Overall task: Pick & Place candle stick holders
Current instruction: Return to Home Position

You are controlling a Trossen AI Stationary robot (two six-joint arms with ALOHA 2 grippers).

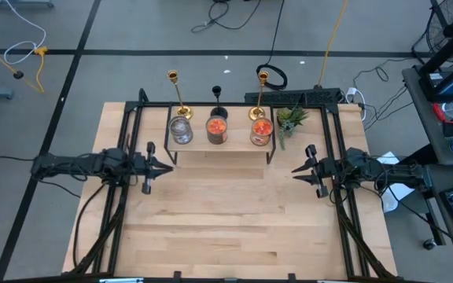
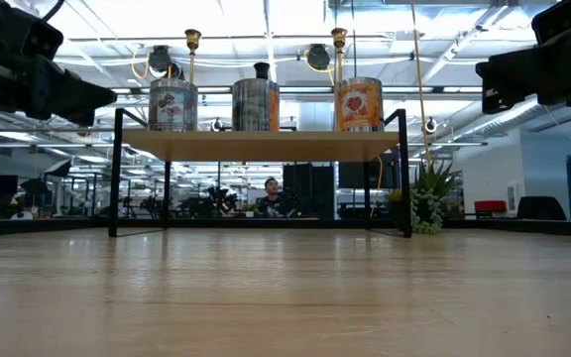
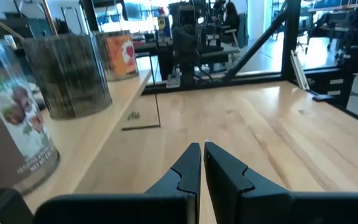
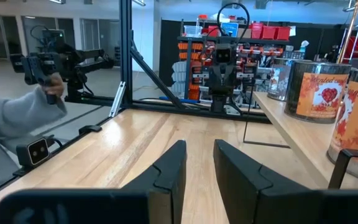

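Two slim gold candlesticks (image 1: 178, 96) (image 1: 259, 96) and a shorter black one (image 1: 219, 101) stand by their round bases on a low wooden shelf (image 1: 219, 149) at the table's far middle, behind three candle jars (image 1: 217, 130). In the low view their tops rise above the jars: gold (image 2: 192, 42), black (image 2: 262, 71), gold (image 2: 338, 40). My left gripper (image 1: 170, 166) (image 3: 202, 152) hovers near the shelf's left end, shut and empty. My right gripper (image 1: 295, 170) (image 4: 199, 149) hovers near the shelf's right end, slightly open and empty.
A small green potted plant (image 1: 290, 118) stands at the shelf's right end, and it also shows in the low view (image 2: 426, 198). The shelf has thin black metal legs (image 2: 115, 174). Bare wooden tabletop (image 1: 226, 220) lies between and in front of the arms. A person's grey sleeve (image 4: 5, 124) shows beyond the table.
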